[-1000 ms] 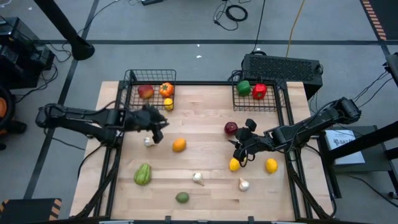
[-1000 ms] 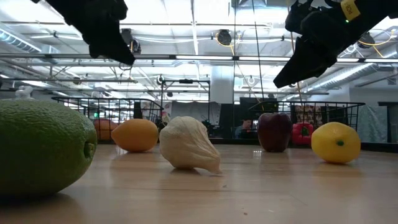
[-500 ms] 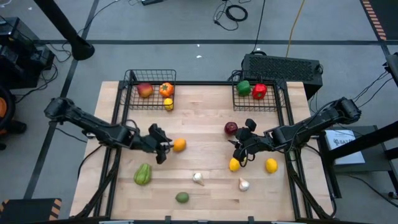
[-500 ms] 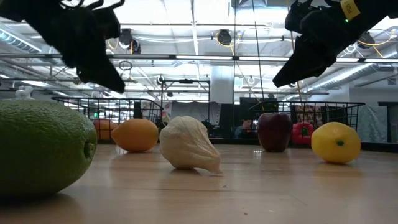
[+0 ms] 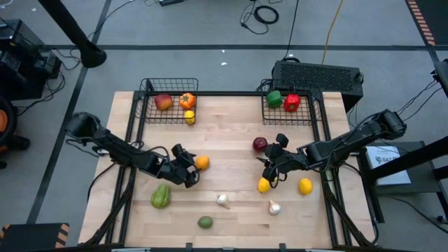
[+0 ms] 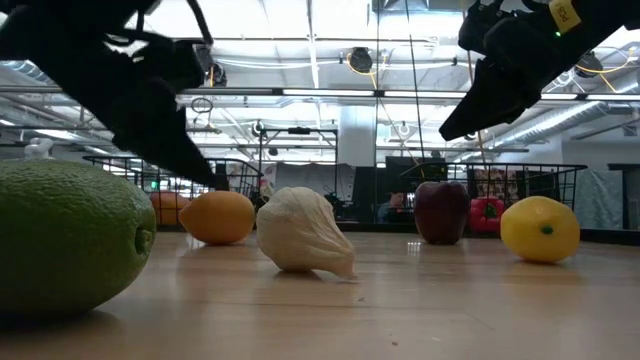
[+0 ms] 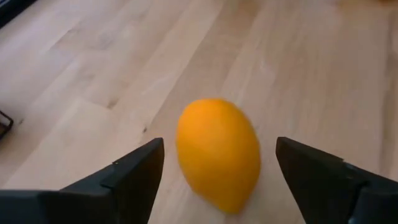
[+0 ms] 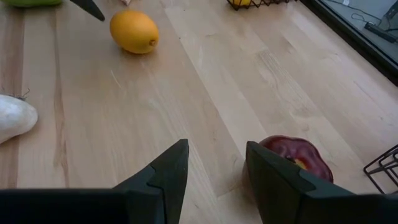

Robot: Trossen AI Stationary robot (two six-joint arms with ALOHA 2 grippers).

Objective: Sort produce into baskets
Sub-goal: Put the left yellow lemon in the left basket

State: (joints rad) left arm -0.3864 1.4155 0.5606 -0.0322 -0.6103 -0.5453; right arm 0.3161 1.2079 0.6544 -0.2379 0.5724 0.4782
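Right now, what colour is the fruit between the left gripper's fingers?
Orange, clearest in the left wrist view.

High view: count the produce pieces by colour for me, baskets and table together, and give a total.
Red: 3 (basket apple, red pepper, dark apple)
Orange: 2 (orange tomato, orange citrus)
Yellow: 3 (small yellow piece, inner lemon, outer lemon)
Green: 3 (green pepper, ribbed green piece, lime)
White: 2 (first garlic, second garlic)
Total: 13 in view

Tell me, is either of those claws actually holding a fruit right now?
No, nothing is held. The left gripper stands open with the orange between its fingers, not clamped. The right gripper hangs empty beside the dark red apple.
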